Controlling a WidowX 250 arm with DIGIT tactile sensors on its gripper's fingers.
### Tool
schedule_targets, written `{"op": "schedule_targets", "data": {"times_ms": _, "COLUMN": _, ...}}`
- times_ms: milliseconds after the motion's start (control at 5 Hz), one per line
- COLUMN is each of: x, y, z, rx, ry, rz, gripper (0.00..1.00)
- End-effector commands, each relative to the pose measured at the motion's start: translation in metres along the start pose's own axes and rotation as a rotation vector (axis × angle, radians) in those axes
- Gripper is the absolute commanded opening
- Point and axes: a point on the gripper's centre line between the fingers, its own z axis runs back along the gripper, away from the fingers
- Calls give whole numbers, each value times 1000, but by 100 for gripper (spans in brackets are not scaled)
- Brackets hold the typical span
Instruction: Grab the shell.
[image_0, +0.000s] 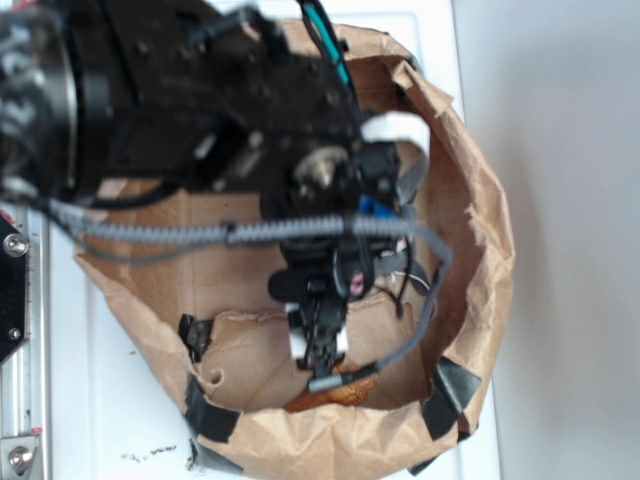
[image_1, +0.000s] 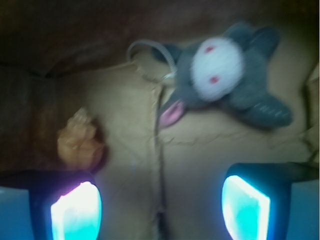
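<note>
Where exterior hides, wrist shows shell (image_1: 80, 142) (bunny (image_1: 227, 77) too).

claw (image_1: 160, 205) pointing down, jaws spread, empty

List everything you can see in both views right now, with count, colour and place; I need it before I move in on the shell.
shell: one, orange-brown, bag floor, left in wrist view, just above the left finger.
plush bunny: one, grey with white face, pink ear, bag floor, upper right in wrist view.
paper bag: one, brown, rolled rim, holds both items.
black tape: several patches on the bag's rim.
white surface: under the bag.
gripper: one, black, fingers lit cyan, open, empty, inside the bag.
</note>
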Motion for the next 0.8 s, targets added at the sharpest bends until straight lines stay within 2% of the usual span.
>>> {"op": "schedule_targets", "data": {"times_ms": 0, "x": 14, "y": -38, "z": -22, "rx": -26, "ry": -15, "rz": -41, "gripper": 100}}
{"op": "schedule_targets", "data": {"times_ms": 200, "x": 22, "y": -38, "z": -22, "rx": -111, "ry": 35, "rz": -68, "gripper": 100}}
{"op": "schedule_targets", "data": {"times_ms": 600, "x": 22, "y": -38, "z": -22, "rx": -111, "ry": 35, "rz": -68, "gripper": 100}}
